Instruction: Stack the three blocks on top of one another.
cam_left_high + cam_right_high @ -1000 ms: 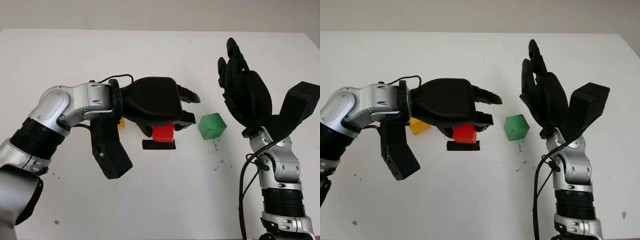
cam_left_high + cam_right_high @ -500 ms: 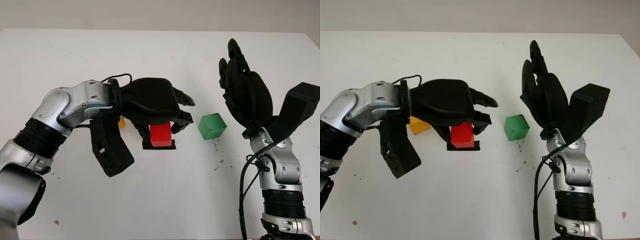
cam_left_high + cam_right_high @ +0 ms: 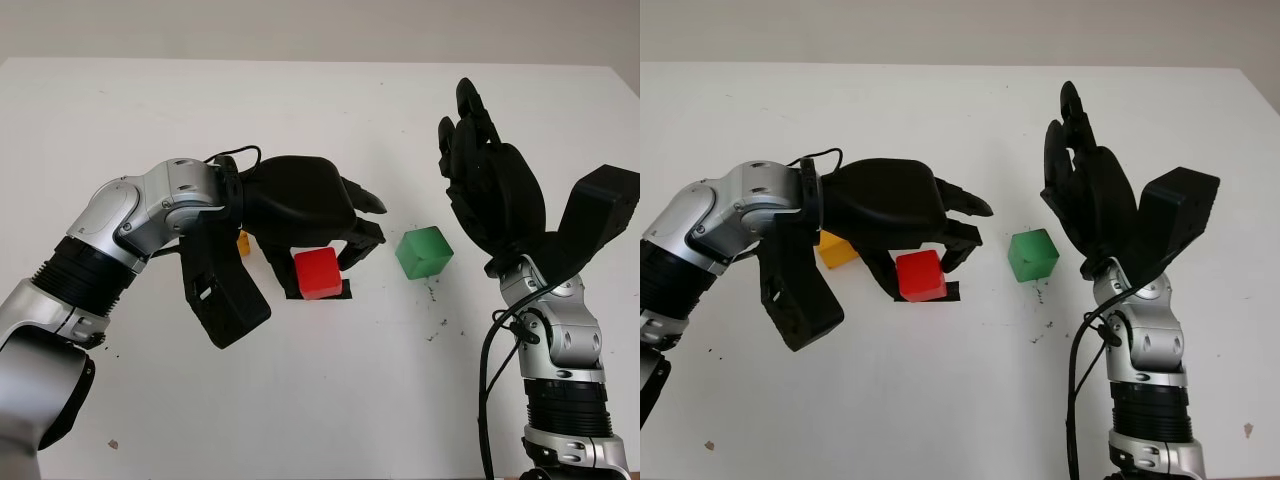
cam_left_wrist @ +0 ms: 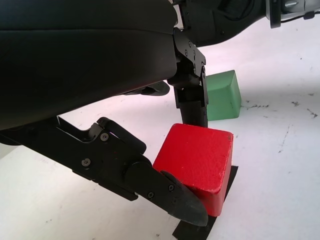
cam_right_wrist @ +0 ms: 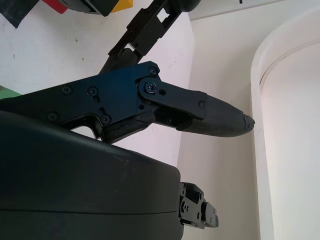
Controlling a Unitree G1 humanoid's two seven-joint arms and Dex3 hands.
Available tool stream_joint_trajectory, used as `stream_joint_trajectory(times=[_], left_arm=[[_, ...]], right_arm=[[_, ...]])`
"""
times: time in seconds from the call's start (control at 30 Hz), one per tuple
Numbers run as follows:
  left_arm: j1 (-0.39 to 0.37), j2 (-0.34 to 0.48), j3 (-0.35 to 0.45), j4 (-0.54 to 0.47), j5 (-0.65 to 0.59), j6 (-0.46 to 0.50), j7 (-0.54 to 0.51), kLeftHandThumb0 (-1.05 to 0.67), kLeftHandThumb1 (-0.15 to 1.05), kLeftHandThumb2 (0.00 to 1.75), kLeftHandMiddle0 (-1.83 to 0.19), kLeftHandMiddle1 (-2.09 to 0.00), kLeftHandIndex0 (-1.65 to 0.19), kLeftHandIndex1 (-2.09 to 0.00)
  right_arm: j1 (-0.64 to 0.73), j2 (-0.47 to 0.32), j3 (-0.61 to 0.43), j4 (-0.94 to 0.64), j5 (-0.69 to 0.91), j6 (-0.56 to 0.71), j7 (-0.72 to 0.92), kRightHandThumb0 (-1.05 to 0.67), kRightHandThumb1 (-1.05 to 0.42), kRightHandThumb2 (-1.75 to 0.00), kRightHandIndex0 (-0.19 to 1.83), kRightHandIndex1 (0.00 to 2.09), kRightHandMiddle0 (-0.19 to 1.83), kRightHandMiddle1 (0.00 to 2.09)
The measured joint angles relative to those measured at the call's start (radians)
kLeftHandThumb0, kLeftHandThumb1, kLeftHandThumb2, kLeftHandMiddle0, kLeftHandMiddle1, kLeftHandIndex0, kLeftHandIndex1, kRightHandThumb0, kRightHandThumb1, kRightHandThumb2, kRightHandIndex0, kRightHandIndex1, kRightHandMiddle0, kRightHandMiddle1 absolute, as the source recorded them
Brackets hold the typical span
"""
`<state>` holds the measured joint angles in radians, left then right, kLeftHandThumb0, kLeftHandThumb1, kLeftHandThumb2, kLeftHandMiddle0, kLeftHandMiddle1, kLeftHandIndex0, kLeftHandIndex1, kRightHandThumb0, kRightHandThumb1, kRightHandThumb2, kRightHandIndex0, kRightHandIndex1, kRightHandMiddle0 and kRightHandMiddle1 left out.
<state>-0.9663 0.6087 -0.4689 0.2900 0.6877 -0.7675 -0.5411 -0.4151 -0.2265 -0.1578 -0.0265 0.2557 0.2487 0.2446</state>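
Left hand (image 3: 320,225) over the middle of the white tabletop (image 3: 330,400), fingers (image 4: 172,192) pinching the red block (image 3: 318,273) from opposite sides; the block sits tilted in the grip, one corner low, several centimetres above a black tape mark (image 3: 343,291) on the tabletop. Green block (image 3: 424,252) rests on the tabletop just to the right of the red one, apart from it, near the right hand. Yellow block (image 3: 837,250) lies on the tabletop behind the left hand, mostly hidden by it. Right hand (image 3: 490,190) raised upright above the tabletop at right, holding nothing, open. No block is stacked yet. Handling, as judged: the blocks look like small rigid painted cubes, light, with smooth flat faces and softened edges; not fragile, no give under squeeze. Smooth paint could let a cube rotate between fingers, as the red one's tilt suggests. Best hold would be on two opposite side faces, mid-height, leaving top and bottom faces free so the cube can sit flat on the next. A tilted cube set down on another would likely land on an edge and slide off; levelling it first seems wise.
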Motion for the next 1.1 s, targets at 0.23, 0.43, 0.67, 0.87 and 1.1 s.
stream_joint_trajectory(times=[0.23,0.43,0.67,0.87,1.1], left_arm=[[0.000,0.001,-0.001,0.012,0.059,-0.017,0.032,-0.51,0.91,0.05,-0.27,-0.05,-0.45,-1.38],[0.000,-0.001,-0.003,0.027,0.072,-0.036,0.050,-0.52,0.91,0.05,-0.28,-0.05,-0.47,-1.34],[0.000,-0.008,-0.011,0.040,0.080,-0.068,0.073,-0.58,0.94,0.06,-0.28,-0.05,-0.45,-1.36],[0.000,-0.013,-0.021,0.067,0.090,-0.101,0.110,-0.62,0.97,0.06,-0.27,-0.05,-0.39,-1.42],[0.000,-0.016,-0.029,0.084,0.120,-0.117,0.147,-0.62,0.98,0.06,-0.26,-0.04,-0.36,-1.42]], right_arm=[[0.004,0.000,0.000,-0.007,0.002,0.003,-0.001,-0.73,-1.05,-0.70,-0.19,0.00,-0.19,0.00],[0.013,0.000,0.000,-0.017,0.002,0.007,-0.002,-0.74,-1.05,-0.68,-0.19,0.00,-0.19,0.00],[0.023,0.000,0.000,-0.033,0.002,0.009,-0.001,-0.75,-1.05,-0.66,-0.19,0.00,-0.19,0.00],[0.028,0.000,-0.002,-0.043,0.011,0.016,-0.003,-0.73,-1.05,-0.67,-0.19,0.00,-0.19,0.00],[0.028,0.000,-0.002,-0.047,0.014,0.021,-0.009,-0.75,-1.05,-0.65,-0.19,0.00,-0.19,0.00]])
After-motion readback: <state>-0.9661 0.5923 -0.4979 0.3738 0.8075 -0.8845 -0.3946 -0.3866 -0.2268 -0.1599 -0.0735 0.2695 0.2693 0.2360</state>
